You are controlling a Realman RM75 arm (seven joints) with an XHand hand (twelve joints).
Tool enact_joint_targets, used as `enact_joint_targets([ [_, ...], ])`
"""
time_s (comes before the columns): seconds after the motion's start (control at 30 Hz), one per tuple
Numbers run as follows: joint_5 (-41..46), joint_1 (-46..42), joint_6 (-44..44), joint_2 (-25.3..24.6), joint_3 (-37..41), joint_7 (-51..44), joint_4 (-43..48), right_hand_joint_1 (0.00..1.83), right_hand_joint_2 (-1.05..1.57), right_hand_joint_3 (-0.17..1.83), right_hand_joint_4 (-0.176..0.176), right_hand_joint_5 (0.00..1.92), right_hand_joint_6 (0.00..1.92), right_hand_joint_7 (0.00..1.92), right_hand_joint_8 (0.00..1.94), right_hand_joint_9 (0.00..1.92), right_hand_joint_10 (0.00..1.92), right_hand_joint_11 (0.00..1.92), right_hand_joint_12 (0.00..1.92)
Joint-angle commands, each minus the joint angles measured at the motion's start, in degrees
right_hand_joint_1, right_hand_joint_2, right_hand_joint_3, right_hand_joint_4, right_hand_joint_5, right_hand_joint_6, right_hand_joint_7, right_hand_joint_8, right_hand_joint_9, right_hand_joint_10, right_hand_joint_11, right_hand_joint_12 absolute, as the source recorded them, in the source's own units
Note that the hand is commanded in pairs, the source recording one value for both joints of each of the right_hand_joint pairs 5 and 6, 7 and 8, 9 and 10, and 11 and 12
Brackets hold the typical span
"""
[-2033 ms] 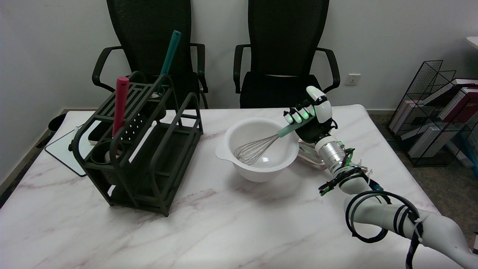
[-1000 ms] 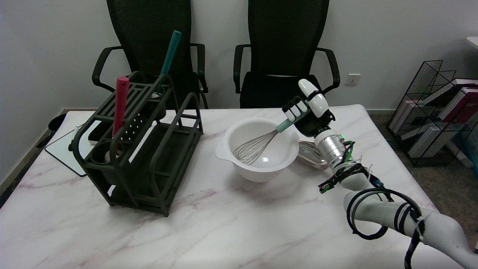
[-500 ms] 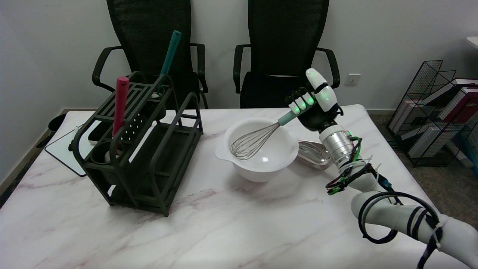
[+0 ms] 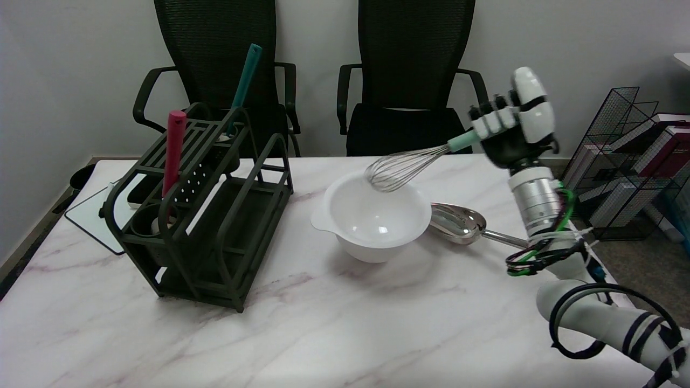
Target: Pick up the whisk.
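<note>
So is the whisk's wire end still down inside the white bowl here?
No: the right hand holds the whisk in the air, its wires above the bowl's far rim.

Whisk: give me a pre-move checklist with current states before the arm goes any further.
1. Right hand grips the whisk by its mint handle: ok.
2. Whisk wires above the white bowl's rim, out of it: ok.
3. Bowl upright on the table: ok.
4. Metal scoop lies beside the bowl, untouched by the arm: ok.
5. Dark rack well left of the whisk: ok.
6. Firmness of the fingers' hold: cannot tell.
</note>
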Motion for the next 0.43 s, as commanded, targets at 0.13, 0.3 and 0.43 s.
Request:
enact_joint_targets([
  [0.13, 10.7, -19.2, 20.4, -4.2, 22.1, -5.3, 7.8, 1.22, 1.57, 0.35, 0.0, 1.92, 1.92, 1.92, 1.92, 1.92, 1.92, 1.92, 1.92],
  [0.3, 13.9, -21.3, 29.2, -5.3, 17.2, -6.5, 13.2, 1.22, 1.57, 0.37, 0.0, 1.92, 1.92, 1.92, 1.92, 1.92, 1.92, 1.92, 1.92],
  [0.43, 19.3, -22.2, 36.2, -5.7, 10.9, -7.4, 13.8, 1.21, 1.57, 0.41, 0.0, 1.92, 1.92, 1.92, 1.92, 1.92, 1.92, 1.92, 1.92],
])
